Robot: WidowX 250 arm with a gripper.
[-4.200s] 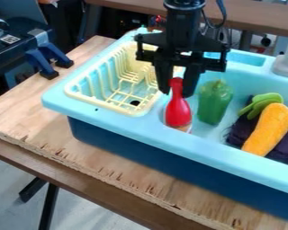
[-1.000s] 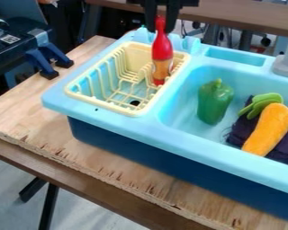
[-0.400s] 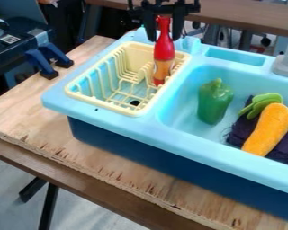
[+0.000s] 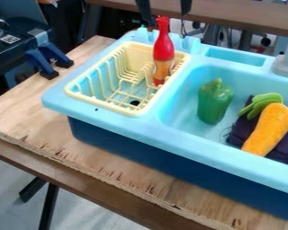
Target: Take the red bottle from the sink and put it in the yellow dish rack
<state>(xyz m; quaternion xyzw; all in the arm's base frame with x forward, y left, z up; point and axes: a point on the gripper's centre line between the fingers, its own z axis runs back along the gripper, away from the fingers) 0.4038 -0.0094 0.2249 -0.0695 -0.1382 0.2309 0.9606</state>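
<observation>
At the top edge of the camera view, the black gripper (image 4: 165,10) is open, its two fingers apart with nothing held between them. Just below it stands a red bottle (image 4: 164,48) with an orange label, upright in the right part of the yellow dish rack (image 4: 74,95). The bottle's tip is close under the fingertips. To the right, a green pepper (image 4: 215,102) stands in the light blue sink basin (image 4: 179,104).
An orange carrot-like toy (image 4: 268,129) and a green leafy piece (image 4: 260,104) lie on a dark cloth (image 4: 284,150) in the basin's right part. A grey faucet base (image 4: 287,63) rises at the right edge. Blue clamps (image 4: 48,59) grip the wooden board (image 4: 27,110) at left.
The gripper carried the bottle from the basin to the rack, then opened and let it go. Since the last earlier frame it has risen above the bottle, which stays standing.
</observation>
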